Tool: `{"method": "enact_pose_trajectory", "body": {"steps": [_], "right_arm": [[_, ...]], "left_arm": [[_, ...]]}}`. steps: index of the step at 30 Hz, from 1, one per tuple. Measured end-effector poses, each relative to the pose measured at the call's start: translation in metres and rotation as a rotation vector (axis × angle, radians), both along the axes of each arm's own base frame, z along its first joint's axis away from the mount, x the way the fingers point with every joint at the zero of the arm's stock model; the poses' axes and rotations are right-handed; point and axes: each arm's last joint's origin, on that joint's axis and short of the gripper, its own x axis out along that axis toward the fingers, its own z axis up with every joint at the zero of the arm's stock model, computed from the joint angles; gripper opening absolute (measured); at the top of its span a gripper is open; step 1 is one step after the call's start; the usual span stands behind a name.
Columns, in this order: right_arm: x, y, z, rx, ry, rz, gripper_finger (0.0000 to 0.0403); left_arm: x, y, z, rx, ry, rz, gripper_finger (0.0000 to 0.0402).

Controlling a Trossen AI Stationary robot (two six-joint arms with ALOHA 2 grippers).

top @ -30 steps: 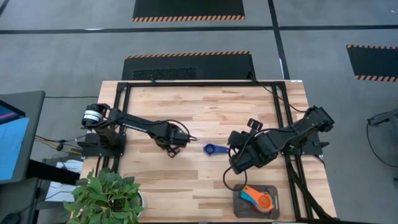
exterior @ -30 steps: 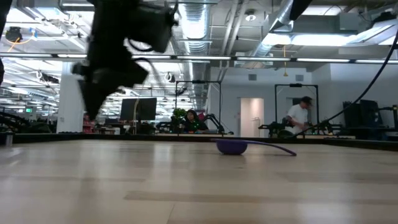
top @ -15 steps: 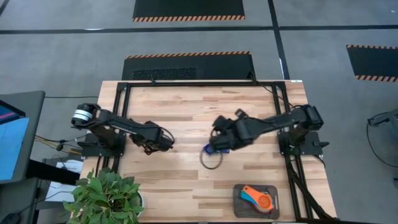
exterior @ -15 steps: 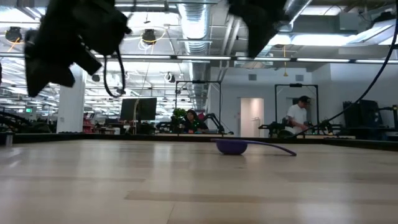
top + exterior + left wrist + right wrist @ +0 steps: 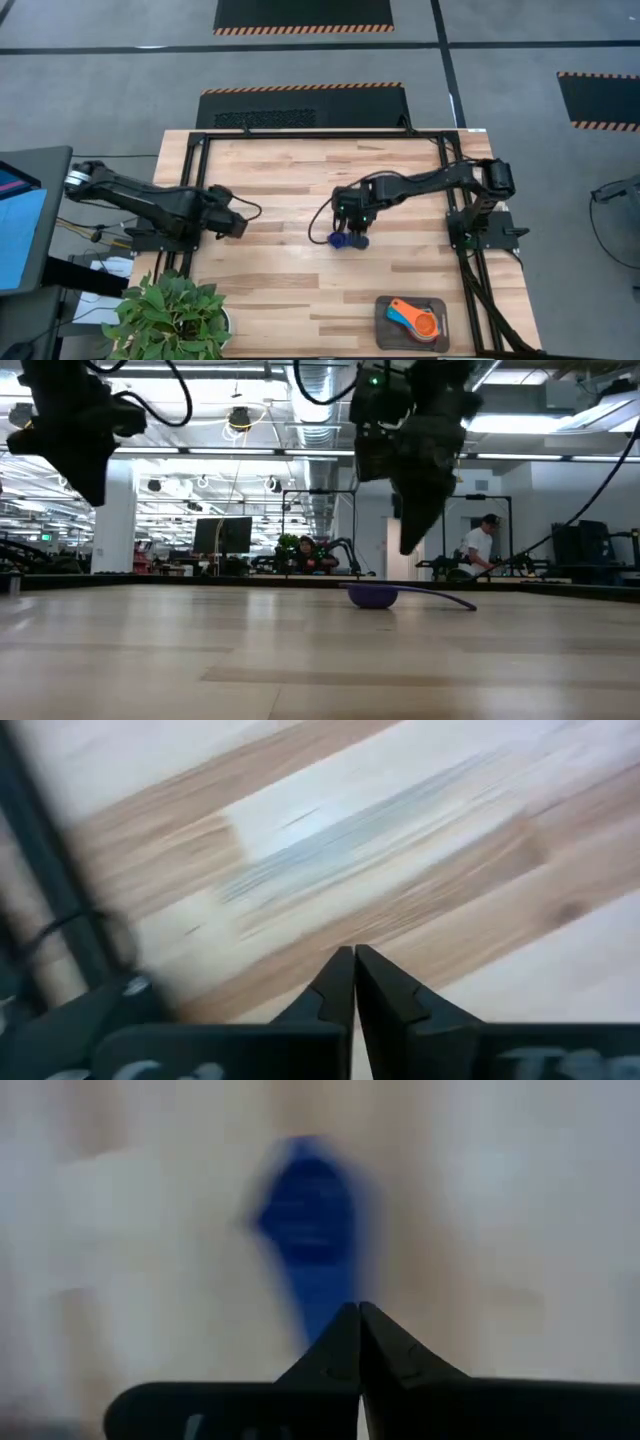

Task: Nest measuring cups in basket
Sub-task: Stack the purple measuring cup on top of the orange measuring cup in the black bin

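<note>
So my right arm is stretched out from its post on the right edge of the light wooden slat table (image 5: 300, 290), reaching in toward the middle. My right gripper (image 5: 350, 222) hangs above the table right over the small dark blue plastic measuring cup (image 5: 345, 240), which sits on the wood about mid-table. From table height that gripper (image 5: 410, 540) points down, tips above the cup (image 5: 372, 596) and clear of it, not touching. In my right wrist view the two dark fingers (image 5: 345, 1342) are pressed together into one point, with the blue cup (image 5: 310, 1230) blurry just past them.

My left arm is folded back and raised along the left side, and my left gripper (image 5: 236, 226) sits near the left edge of the table, well apart from the cup. Its fingers (image 5: 340, 985) are closed tight against each other too, nothing between them, just bare wood ahead.

The shallow dark grey plastic basket (image 5: 386, 335) is at the near right corner of the table, with an orange cup (image 5: 426, 324) and a lighter blue one (image 5: 402, 310) lying in it.
</note>
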Motion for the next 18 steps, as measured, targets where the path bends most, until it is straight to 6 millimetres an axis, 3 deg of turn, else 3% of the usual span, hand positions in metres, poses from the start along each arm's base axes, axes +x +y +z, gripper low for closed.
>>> {"method": "enact_pose_trajectory", "body": {"steps": [5, 9, 18], "right_arm": [[0.011, 0.002, -0.001, 0.099, -0.141, -0.043, 0.003], [0.017, 0.005, 0.019, 0.064, -0.235, 0.006, 0.0026], [0.02, 0.006, 0.025, 0.039, -0.25, 0.048, 0.0018]], "left_arm": [[0.001, 0.001, -0.001, -0.001, -0.154, -0.012, 0.0], [0.005, 0.0, -0.003, 0.007, -0.17, -0.04, 0.0], [0.018, -0.004, -0.012, 0.001, -0.142, -0.043, 0.0]]}}
